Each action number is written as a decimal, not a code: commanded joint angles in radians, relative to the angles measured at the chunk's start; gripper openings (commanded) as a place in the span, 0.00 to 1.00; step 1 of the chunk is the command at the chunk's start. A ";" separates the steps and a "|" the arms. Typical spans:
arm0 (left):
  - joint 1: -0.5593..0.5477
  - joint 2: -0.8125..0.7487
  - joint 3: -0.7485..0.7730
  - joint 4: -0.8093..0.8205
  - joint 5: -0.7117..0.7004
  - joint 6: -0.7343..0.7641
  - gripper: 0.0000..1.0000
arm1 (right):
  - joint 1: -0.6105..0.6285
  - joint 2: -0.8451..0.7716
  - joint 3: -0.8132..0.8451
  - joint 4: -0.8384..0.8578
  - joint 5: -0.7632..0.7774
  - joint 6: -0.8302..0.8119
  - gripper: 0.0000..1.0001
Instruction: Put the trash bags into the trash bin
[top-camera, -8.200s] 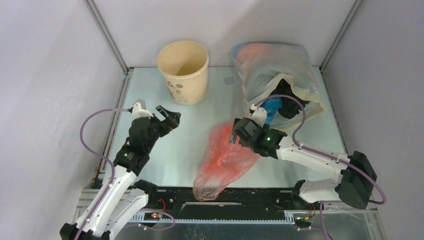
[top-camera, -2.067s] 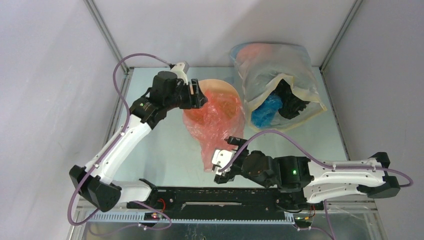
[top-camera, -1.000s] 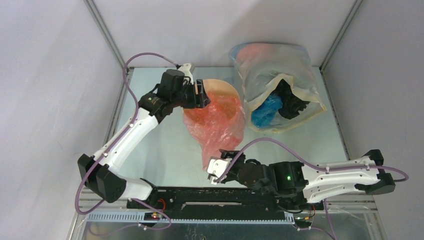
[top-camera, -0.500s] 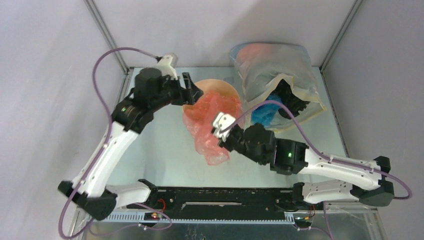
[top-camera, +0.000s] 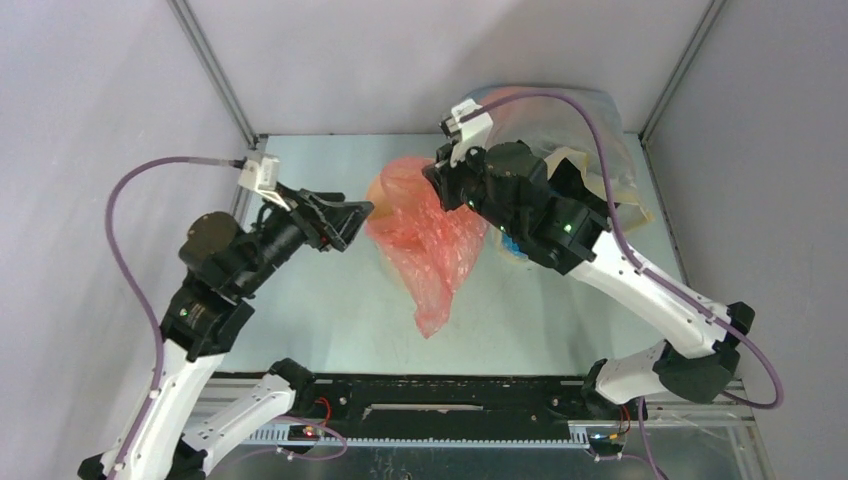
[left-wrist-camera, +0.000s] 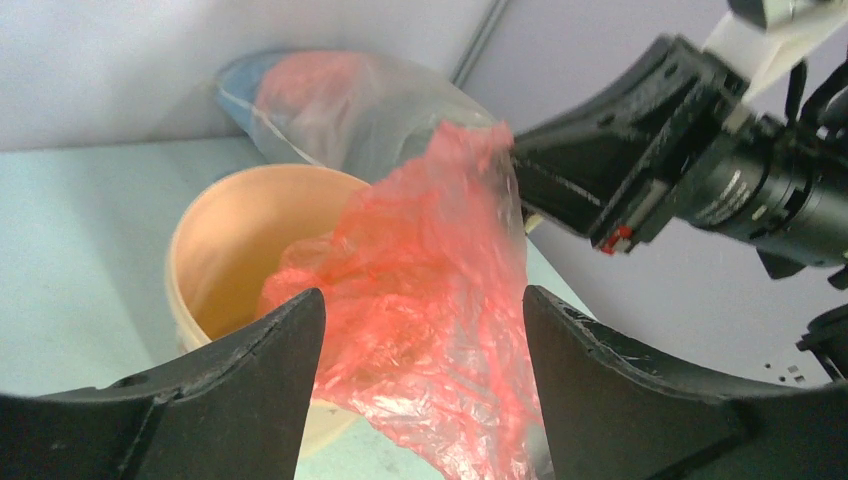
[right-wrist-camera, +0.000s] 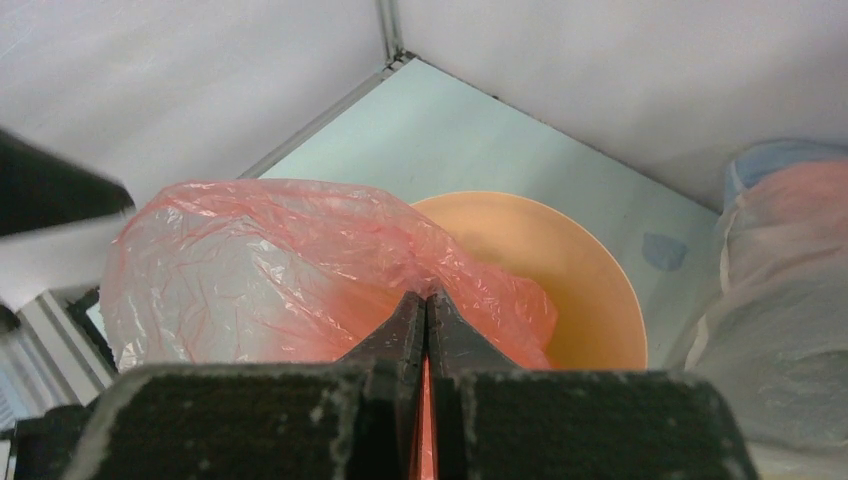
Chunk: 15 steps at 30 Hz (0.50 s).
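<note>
A crumpled red trash bag (top-camera: 430, 250) drapes over the cream trash bin (left-wrist-camera: 225, 240) and hangs down its front side to the table. My right gripper (top-camera: 442, 183) is above the bin's near right side, shut on a fold of the red bag (right-wrist-camera: 250, 260); the bin's open mouth (right-wrist-camera: 585, 290) shows just beyond its fingertips. My left gripper (top-camera: 345, 215) stands open just left of the bin, with the red bag (left-wrist-camera: 430, 260) in front of its fingers and untouched. In the top view the bag hides nearly all of the bin.
A big clear plastic sack (top-camera: 590, 120) holding coloured bags leans at the back right, close behind the right arm and beside the bin (left-wrist-camera: 330, 100). Enclosure walls and metal posts stand right behind the bin. The black rail runs along the near edge.
The right gripper shut on the red bag's hanging end and carried it up and back, above the bin. The left arm drew away from the bin's rim toward the left, jaws open.
</note>
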 joint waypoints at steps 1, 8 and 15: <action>-0.005 0.019 -0.112 0.113 0.083 -0.077 0.79 | -0.030 0.040 0.085 -0.018 0.004 0.121 0.00; -0.128 0.014 -0.210 0.259 0.001 -0.127 0.83 | -0.047 0.086 0.134 -0.009 0.008 0.152 0.00; -0.236 0.036 -0.220 0.278 -0.086 -0.139 0.91 | -0.050 0.097 0.146 -0.012 0.005 0.158 0.00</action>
